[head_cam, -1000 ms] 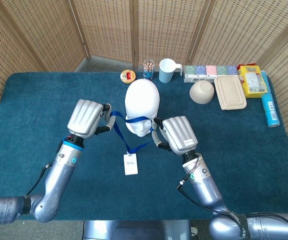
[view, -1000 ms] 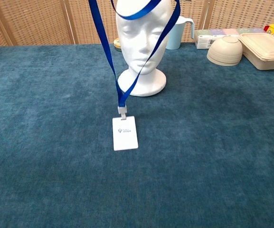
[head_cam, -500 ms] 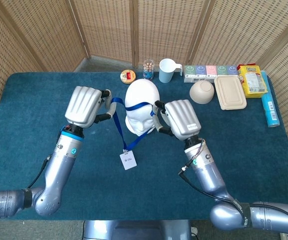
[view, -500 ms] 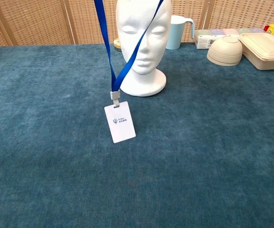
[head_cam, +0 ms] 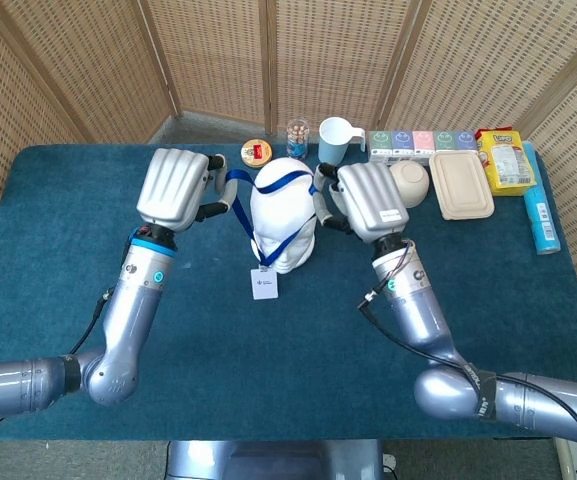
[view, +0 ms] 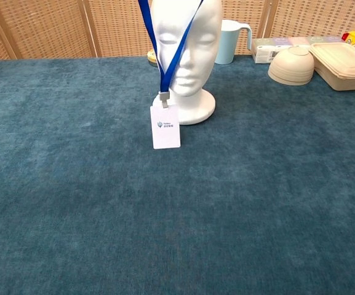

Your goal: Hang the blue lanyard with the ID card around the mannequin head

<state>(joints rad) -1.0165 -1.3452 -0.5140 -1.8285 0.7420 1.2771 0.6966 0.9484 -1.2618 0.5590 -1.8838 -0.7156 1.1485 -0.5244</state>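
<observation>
Both robot hands moved forward; left robot hand (head_cam: pixel 175 186) and right robot hand (head_cam: pixel 368 201) each pinch the blue lanyard (head_cam: pixel 290 180) over the mannequin head (head_cam: pixel 282 218). ID card (view: pixel 165 127) hangs in front, between them. Left: lower, release.

Lanyard (head_cam: pixel 286 183): held open over the mannequin head (head_cam: pixel 283 212)
Left hand (head_cam: pixel 175 187): holding strap, beside head
Right hand (head_cam: pixel 366 202): same, opposite side
</observation>
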